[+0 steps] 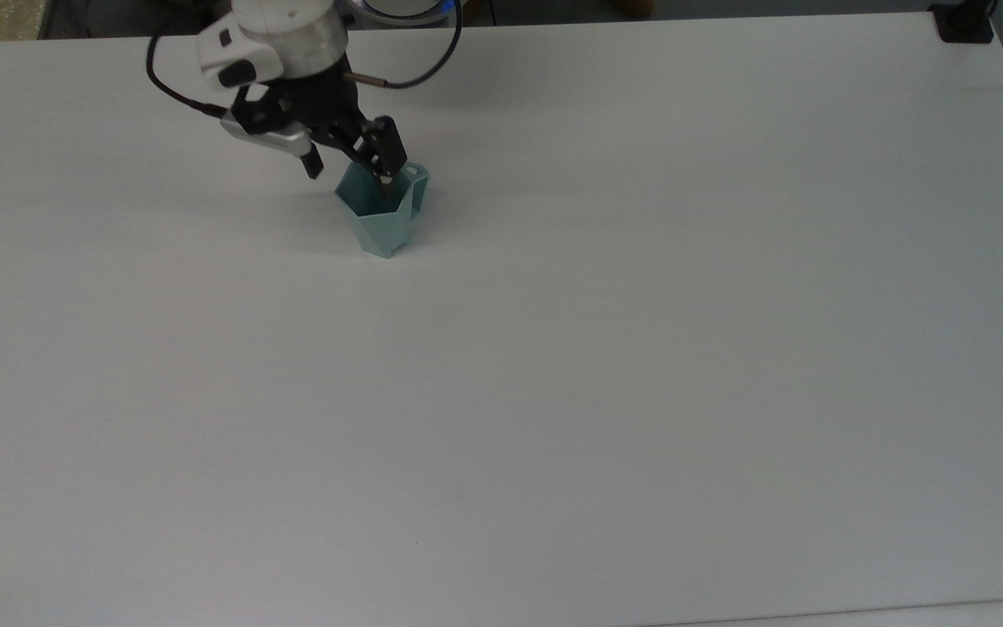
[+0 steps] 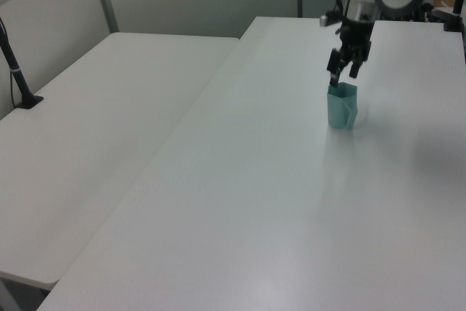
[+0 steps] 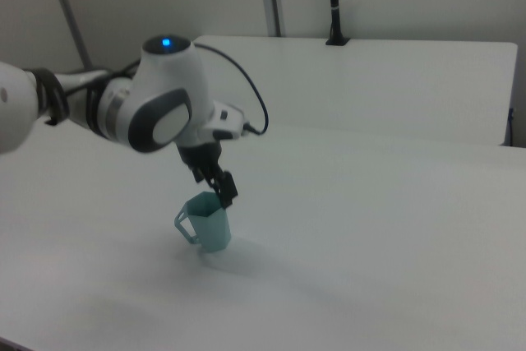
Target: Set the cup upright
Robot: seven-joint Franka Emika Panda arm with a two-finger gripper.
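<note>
teal faceted cup [image 1: 384,216] stands upright on the white table [image 1: 606,348], rim up and narrow base down, toward eleven o'clock of the tabletop in the top view. its small side handle [image 3: 184,223] points to nine o'clock in the right view. gripper [image 1: 352,165] hangs just above the cup's rim at about eleven o'clock of it, its two black fingers spread wide with nothing between them. one fingertip [image 1: 387,178] sits over the cup's mouth; whether it touches the rim cannot be told. in the left view the gripper [image 2: 344,74] hovers directly above the cup [image 2: 341,107].
</note>
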